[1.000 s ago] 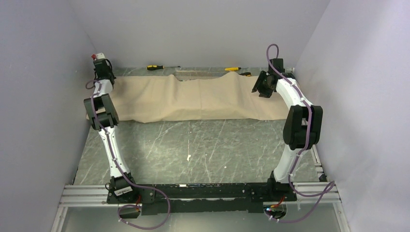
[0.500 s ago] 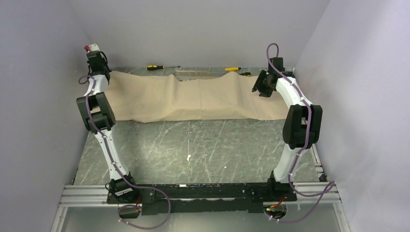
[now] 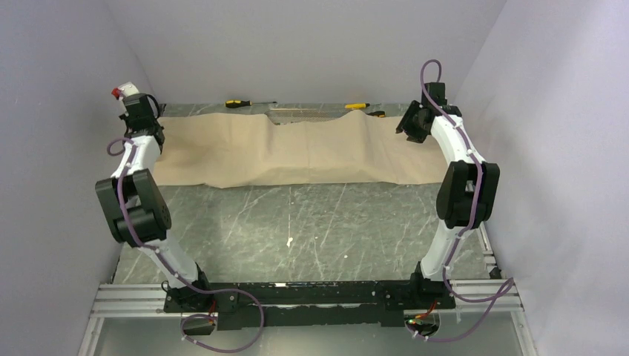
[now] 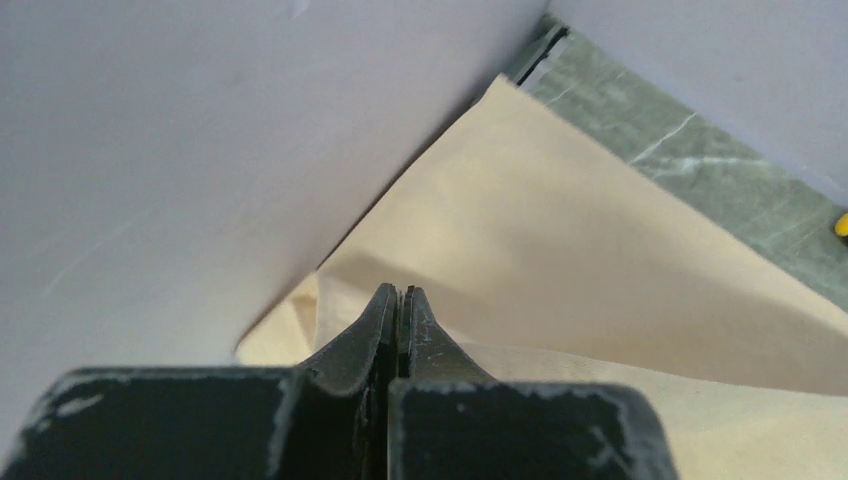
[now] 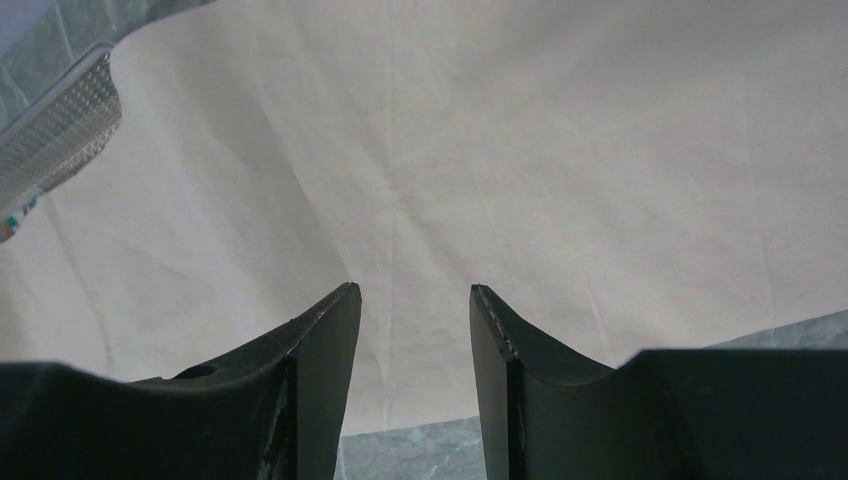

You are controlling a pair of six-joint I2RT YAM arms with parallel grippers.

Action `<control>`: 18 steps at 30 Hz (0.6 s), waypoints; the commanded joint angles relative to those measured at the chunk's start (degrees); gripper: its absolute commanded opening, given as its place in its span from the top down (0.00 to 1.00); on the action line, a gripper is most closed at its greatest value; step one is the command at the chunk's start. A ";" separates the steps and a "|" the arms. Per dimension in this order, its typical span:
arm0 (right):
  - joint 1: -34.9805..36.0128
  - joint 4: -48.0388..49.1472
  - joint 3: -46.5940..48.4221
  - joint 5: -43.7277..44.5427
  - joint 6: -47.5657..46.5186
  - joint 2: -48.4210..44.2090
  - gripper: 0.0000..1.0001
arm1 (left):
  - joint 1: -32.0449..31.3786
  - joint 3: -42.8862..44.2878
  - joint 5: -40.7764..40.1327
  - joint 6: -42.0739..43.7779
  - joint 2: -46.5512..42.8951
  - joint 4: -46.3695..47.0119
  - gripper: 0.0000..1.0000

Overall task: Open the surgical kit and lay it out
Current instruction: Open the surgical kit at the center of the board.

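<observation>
One cloth [image 3: 297, 152], one tray [image 5: 55, 125] corner showing, two or perhaps three screwdrivers [image 3: 241, 103] beyond. Left gripper [image 4: 398, 292] clamped tight on nothing. Right gripper [image 5: 412, 290] parted over the cloth, holding nothing.

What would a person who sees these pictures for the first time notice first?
The large beige wrap cloth lies rumpled across the far part of the table. The left claw is shut near its left end; the right claw hangs open over its right end.
</observation>
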 commanded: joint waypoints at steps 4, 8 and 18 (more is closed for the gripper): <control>-0.49 1.64 -0.11 -0.37 5.91 -2.14 0.52 | 1.04 -14.87 -12.00 -8.49 -17.67 -9.07 1.00; -0.53 2.62 -3.98 -1.06 8.53 -3.97 0.52 | 1.62 -21.54 -15.32 -14.07 -23.89 -17.05 1.00; -0.55 -0.66 -8.97 4.77 14.88 -8.78 0.52 | 3.61 -27.46 -37.27 -36.81 -30.69 -38.01 1.00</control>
